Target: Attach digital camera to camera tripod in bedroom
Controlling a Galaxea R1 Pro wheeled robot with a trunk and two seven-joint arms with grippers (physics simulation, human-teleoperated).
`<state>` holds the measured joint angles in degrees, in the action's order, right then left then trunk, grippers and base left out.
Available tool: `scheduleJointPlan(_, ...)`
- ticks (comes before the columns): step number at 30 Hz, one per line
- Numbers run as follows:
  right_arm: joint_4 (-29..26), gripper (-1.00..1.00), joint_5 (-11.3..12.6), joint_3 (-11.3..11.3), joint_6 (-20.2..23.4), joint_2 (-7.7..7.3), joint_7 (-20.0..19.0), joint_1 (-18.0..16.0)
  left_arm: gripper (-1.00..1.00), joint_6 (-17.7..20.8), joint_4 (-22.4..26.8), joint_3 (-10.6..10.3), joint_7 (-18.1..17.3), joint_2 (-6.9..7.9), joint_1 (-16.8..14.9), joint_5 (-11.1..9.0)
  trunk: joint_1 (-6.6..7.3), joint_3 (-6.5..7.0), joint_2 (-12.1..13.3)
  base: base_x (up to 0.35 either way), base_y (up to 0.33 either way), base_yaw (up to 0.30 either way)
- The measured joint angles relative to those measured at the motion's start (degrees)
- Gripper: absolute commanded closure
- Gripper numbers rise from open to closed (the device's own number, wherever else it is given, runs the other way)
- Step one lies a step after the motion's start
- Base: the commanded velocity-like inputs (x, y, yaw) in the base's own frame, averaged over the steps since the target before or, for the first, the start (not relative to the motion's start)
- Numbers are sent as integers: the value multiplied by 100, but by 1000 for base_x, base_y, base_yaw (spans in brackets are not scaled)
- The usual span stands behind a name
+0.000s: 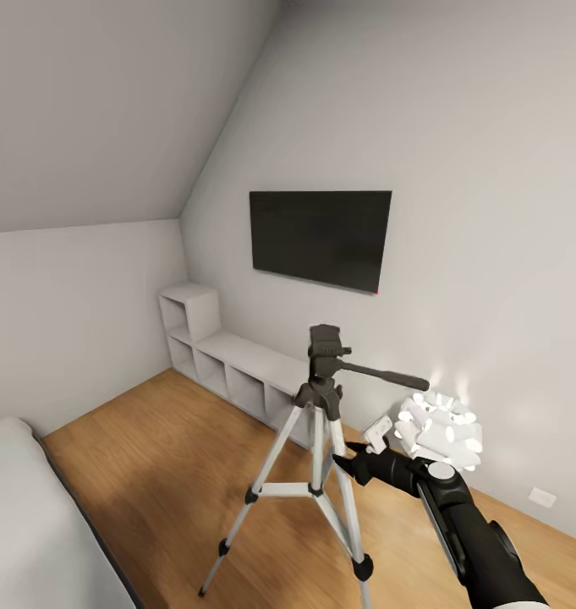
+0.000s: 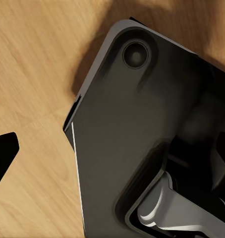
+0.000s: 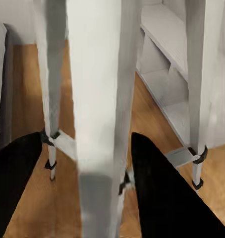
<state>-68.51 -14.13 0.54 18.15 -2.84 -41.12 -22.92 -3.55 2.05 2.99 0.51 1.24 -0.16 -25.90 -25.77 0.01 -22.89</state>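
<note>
The camera tripod stands upright on the wood floor before the low white shelf, its pan handle pointing right. Your right gripper is spread around one silver leg, not closed.

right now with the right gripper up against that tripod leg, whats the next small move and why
Probably close the right gripper on the camera tripod leg. In the right wrist view its two dark fingers stand apart on either side of the silver leg, so the leg seems already between them and unclamped. In the head view the arm reaches the tripod's near leg below the black head. A gentle squeeze should secure the stand.
</note>
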Motion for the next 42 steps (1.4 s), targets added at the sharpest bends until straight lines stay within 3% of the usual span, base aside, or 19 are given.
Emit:
scheduleJointPlan(20,-6,-100,-26,-25,-60,-27,16,0,-100,0,0,-2,0,0,0,0,0,0,0,0,0,0)
scheduleJointPlan(24,-44,-100,-19,-167,-60,-44,55,0,-100,0,0,-2,2,0,0,0,0,0,0,0,0,0)
scheduleJointPlan(30,-121,-100,-20,-713,-55,-43,34,0,-100,0,0,-3,2,0,0,3,0,0,0,0,0,0)
scheduleJointPlan(42,-242,-100,-35,-893,-2,-61,13,1,-100,0,0,-12,0,0,0,9,0,0,0,0,0,0)
